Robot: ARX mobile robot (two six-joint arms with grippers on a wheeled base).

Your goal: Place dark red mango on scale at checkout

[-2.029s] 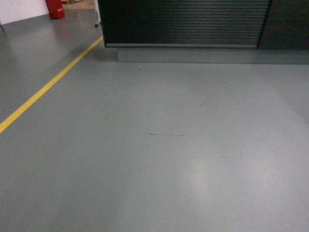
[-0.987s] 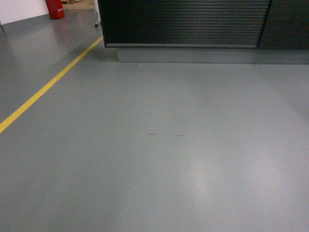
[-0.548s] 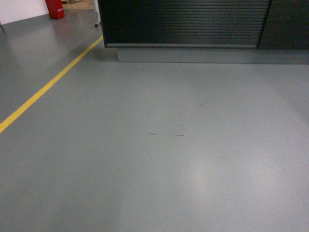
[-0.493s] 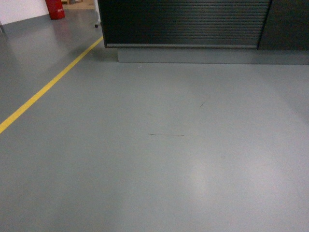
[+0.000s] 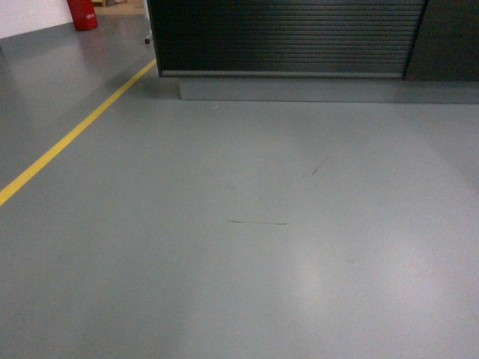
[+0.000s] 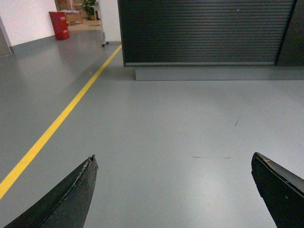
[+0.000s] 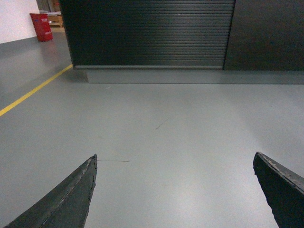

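- You see a dim, soft head view; the grey floor [image 5: 224, 262] looks grainy.
- A pale shine sits on it, low and right of middle.
- Your wrist views look brighter and sharper.
- The checkout [image 5: 284, 37] stays very dark.

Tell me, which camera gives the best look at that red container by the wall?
The left wrist view: the red container shows nearly whole, standing against the white wall. The right wrist view shows it nearer the edge. The head view crops its top.
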